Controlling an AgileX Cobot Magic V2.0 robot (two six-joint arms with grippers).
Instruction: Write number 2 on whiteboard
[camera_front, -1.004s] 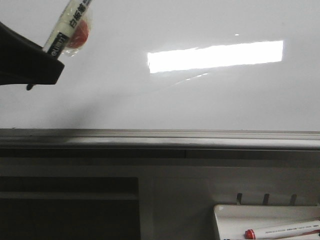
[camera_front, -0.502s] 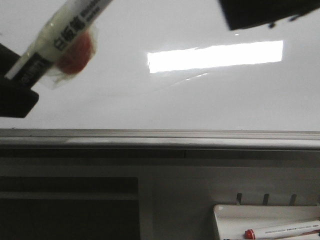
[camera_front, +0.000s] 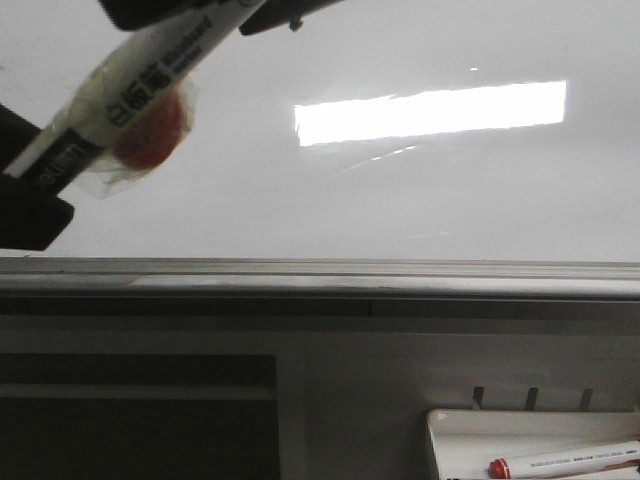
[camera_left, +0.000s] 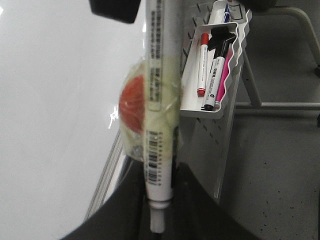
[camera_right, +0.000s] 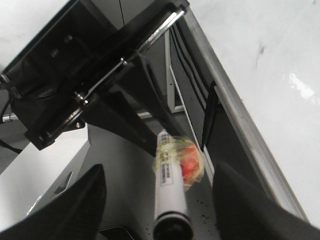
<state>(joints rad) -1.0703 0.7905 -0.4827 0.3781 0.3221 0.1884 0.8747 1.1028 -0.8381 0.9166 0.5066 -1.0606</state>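
The whiteboard (camera_front: 430, 200) fills the upper front view, glossy white with a bright reflected light; no number 2 shows on it. My left gripper (camera_front: 35, 185) is shut on a white marker (camera_front: 130, 90) that has a red ball (camera_front: 150, 125) taped to it. In the left wrist view the fingers (camera_left: 159, 190) clamp the marker (camera_left: 161, 100) near one end. My right gripper (camera_front: 215, 12) is open around the marker's other end. In the right wrist view its fingers (camera_right: 160, 200) stand wide on both sides of the black cap (camera_right: 172, 229), not touching it.
A grey metal rail (camera_front: 400, 280) runs under the board. A small white tray (camera_front: 460, 440) holds a red-capped marker (camera_front: 565, 462) at the lower right; in the left wrist view the tray (camera_left: 237, 65) holds several markers. A dark shelf opening lies at lower left.
My left gripper lowered and tilted the marker in front of the board. My right gripper came in from the upper right and moved left over the marker's upper end.
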